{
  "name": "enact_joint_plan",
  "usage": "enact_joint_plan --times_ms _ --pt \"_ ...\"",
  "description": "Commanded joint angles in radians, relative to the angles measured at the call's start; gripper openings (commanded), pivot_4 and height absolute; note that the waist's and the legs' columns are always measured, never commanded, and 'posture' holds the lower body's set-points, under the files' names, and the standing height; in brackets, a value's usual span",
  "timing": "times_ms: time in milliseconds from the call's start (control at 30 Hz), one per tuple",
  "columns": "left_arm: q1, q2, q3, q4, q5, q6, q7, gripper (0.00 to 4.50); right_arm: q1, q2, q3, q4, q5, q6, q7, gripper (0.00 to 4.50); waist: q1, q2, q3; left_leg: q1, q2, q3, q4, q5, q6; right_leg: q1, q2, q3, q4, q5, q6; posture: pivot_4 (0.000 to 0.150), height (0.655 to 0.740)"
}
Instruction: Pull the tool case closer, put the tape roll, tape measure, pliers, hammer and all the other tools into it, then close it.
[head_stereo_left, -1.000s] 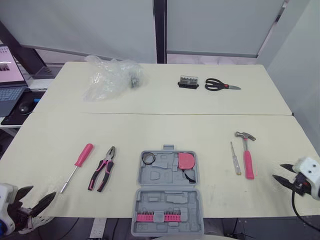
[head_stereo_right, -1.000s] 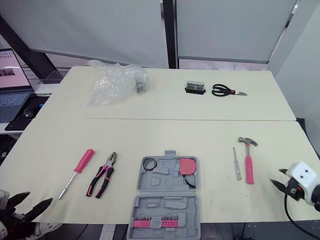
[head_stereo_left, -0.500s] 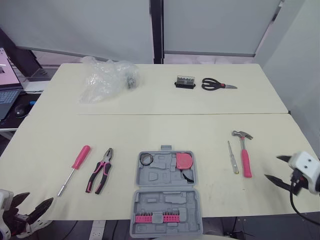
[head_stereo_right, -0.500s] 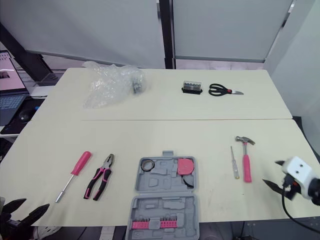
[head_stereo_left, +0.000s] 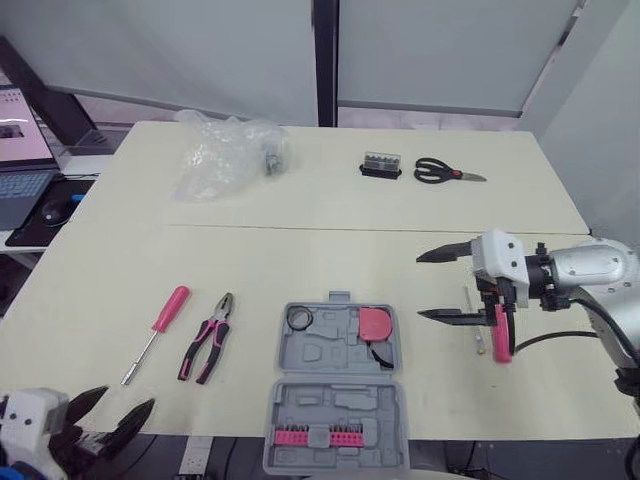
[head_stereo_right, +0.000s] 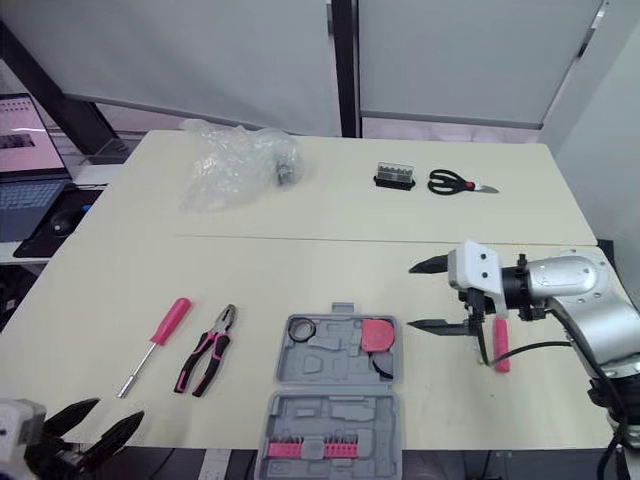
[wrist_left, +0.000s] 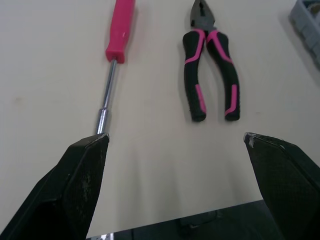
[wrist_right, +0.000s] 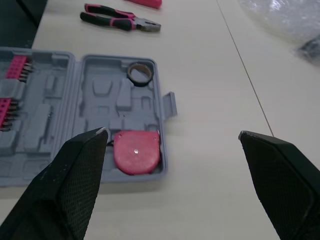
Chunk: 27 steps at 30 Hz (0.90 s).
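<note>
Looking at what could go sideways: the right pincer, fingers spread wide apart, is held high over the desk by the hammer, which lies on the desk to the right of the tool case. Since the fingers are pointed sideways toward the case, the handle could easily be missed, or nudged into the thin screwdriver just beside it. The case is parked open at the desk's front edge, with the tape roll and tape measure seated inside, so it could be tipped off by a bump. The left pincer, also apart, is held low at the front edge, near the pliers.
</note>
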Motion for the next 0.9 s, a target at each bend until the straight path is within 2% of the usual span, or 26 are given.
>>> enact_joint_plan --times_ms 33,167,433,667,900 --pt "-0.052 -0.046 -0.054 -0.091 -0.007 0.04 0.111 4.5 -0.019 0.014 0.01 -0.04 0.032 0.022 0.012 4.46 0.0 0.0 0.0 0.0 0.0 0.0 0.0 0.0 0.0 0.0 0.0 0.0 -0.001 0.0 0.0 0.15 0.74" --pt "-0.171 -0.083 -0.147 -0.11 0.053 0.085 0.25 4.5 -0.014 0.029 0.026 -0.049 0.025 0.018 0.012 4.46 -0.004 0.0 0.0 0.0 0.0 0.0 0.001 0.0 0.0 0.001 0.001 0.0 0.0 0.001 0.001 0.15 0.74" --pt "-0.361 -0.058 -0.272 -0.015 0.167 0.183 0.39 4.5 -0.018 0.039 0.044 -0.056 0.015 0.018 0.005 4.46 -0.006 0.0 -0.001 0.0 0.0 0.0 0.001 0.0 0.0 0.001 0.001 0.0 0.0 0.002 0.001 0.15 0.74" --pt "-0.47 -0.043 -0.379 0.066 0.204 0.272 0.402 4.5 -0.005 0.043 0.054 -0.068 0.008 0.016 -0.003 4.46 -0.006 0.0 -0.001 0.0 0.0 0.0 0.001 0.0 0.0 0.001 0.001 0.0 0.0 0.002 0.002 0.15 0.74" --pt "-0.482 -0.042 -0.428 0.067 0.234 0.362 0.435 4.5 0.035 0.038 0.05 -0.055 -0.005 -0.02 0.003 4.46 -0.005 0.002 -0.002 0.0 0.0 -0.001 0.001 0.0 0.0 0.001 0.001 0.0 0.0 0.002 0.002 0.15 0.74"
